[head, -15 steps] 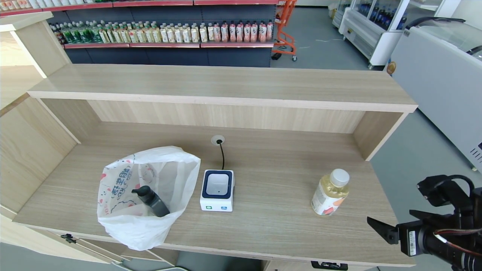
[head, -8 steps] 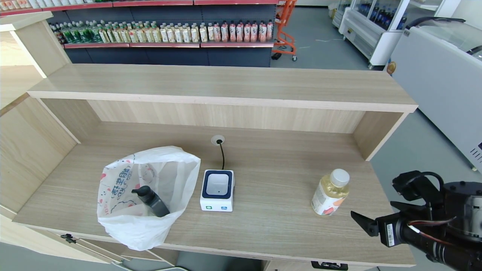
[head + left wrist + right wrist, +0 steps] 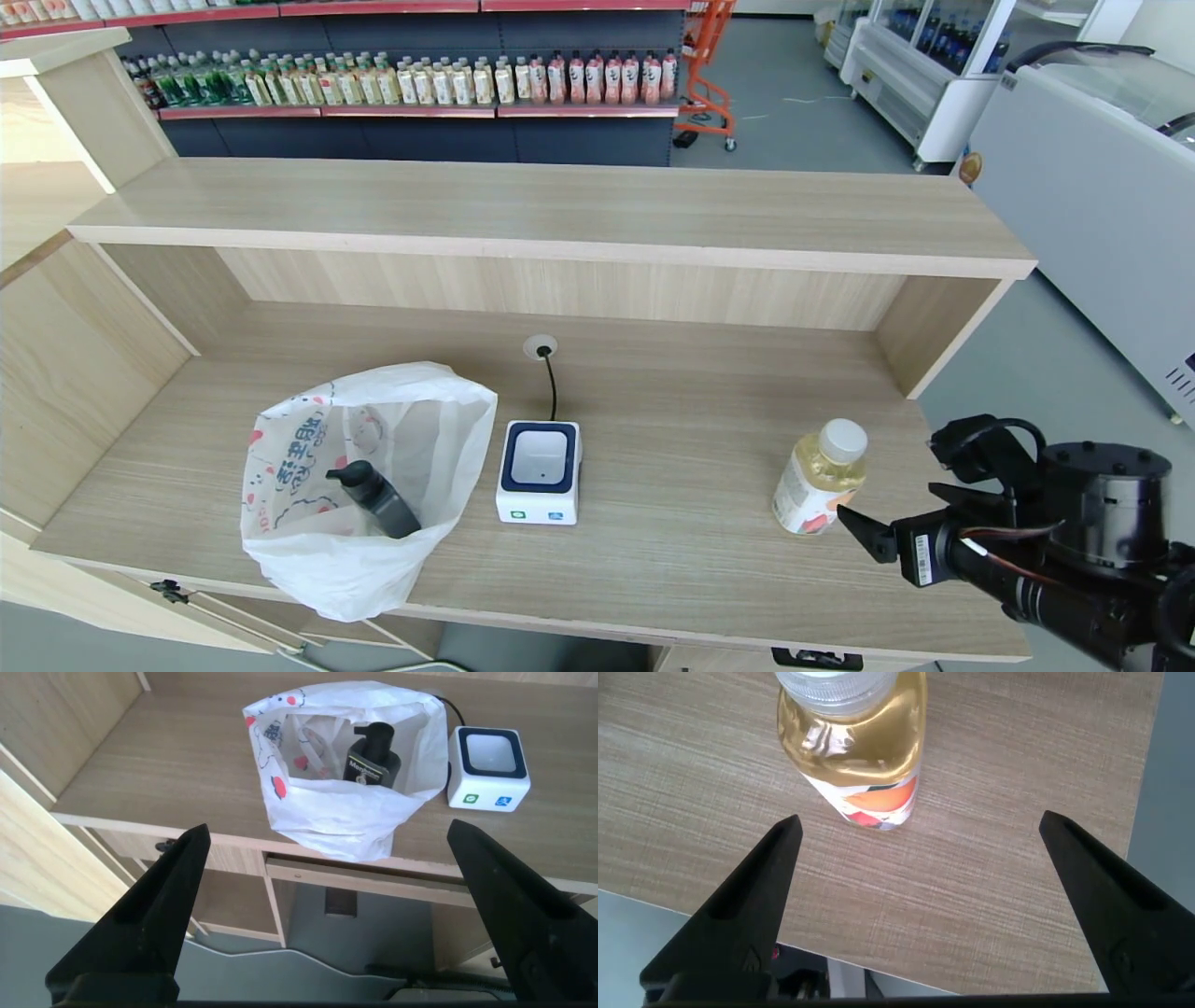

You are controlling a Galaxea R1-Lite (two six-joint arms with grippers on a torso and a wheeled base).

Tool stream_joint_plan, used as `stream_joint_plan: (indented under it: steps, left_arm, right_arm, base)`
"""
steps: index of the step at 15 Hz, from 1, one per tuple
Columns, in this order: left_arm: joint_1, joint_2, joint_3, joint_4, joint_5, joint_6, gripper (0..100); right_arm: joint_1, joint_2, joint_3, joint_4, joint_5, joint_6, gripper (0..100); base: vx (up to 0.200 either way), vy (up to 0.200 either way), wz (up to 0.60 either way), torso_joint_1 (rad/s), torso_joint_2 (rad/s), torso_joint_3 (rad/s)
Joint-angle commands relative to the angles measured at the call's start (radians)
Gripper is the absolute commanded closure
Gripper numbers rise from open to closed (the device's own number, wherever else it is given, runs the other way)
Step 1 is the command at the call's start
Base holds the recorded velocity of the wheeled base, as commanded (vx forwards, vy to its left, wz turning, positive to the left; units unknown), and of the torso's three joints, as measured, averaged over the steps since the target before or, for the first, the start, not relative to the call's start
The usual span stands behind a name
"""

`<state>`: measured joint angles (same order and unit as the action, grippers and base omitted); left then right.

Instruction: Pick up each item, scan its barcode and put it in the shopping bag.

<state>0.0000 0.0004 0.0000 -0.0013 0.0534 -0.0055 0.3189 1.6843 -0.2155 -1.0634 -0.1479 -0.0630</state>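
Note:
A bottle of yellow drink [image 3: 819, 477] with a white cap stands upright on the counter's right side, and the right wrist view shows the bottle [image 3: 854, 747] from close by. My right gripper [image 3: 910, 504] is open just to the right of it, level with its middle, fingers [image 3: 738, 910] spread wide and apart from the bottle. A white shopping bag [image 3: 359, 481] stands open at the left with a dark pump bottle [image 3: 375, 499] inside. The white scanner [image 3: 539, 470] sits between bag and bottle. My left gripper [image 3: 332, 905] hangs open off the counter's front edge, before the shopping bag [image 3: 346, 775].
A black cable [image 3: 551, 383] runs from the scanner to a hole at the back of the counter [image 3: 672, 439]. A raised wooden ledge [image 3: 551, 210] walls the back and sides. Shop shelves [image 3: 411, 84] and freezers [image 3: 1074, 168] stand beyond.
My right gripper has moved left and forward over the counter edge, closing in on the yellow bottle. The bag, scanner and bottle have not moved.

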Motion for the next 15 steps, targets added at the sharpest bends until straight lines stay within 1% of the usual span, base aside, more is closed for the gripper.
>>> stream_joint_plan:
  steps: [1,3,9,12,15]
  left_arm:
    - [0.000,0.000,0.000,0.000,0.000,-0.001,0]
    - [0.000,0.000,0.000,0.000,0.000,-0.001,0]
    - [0.000,0.000,0.000,0.000,0.000,-0.001,0]
    - [0.000,0.000,0.000,0.000,0.000,-0.001,0]
    - [0.000,0.000,0.000,0.000,0.000,-0.001,0]
  right_arm:
    - [0.003,0.054,-0.001,-0.023,0.010,0.000,0]
    - [0.005,0.075,0.002,-0.066,0.034,0.000,0]
    - [0.015,0.166,-0.004,-0.182,0.050,-0.003,0]
    - [0.015,0.204,-0.028,-0.233,0.083,-0.034,0]
    - [0.015,0.247,-0.074,-0.251,0.083,-0.058,0]
  base:
    - [0.000,0.000,0.00,0.000,0.00,0.000]
    - [0.000,0.000,0.00,0.000,0.00,0.000]
    - [0.000,0.000,0.00,0.000,0.00,0.000]
    - [0.000,0.000,0.00,0.000,0.00,0.000]
    - [0.000,0.000,0.00,0.000,0.00,0.000]
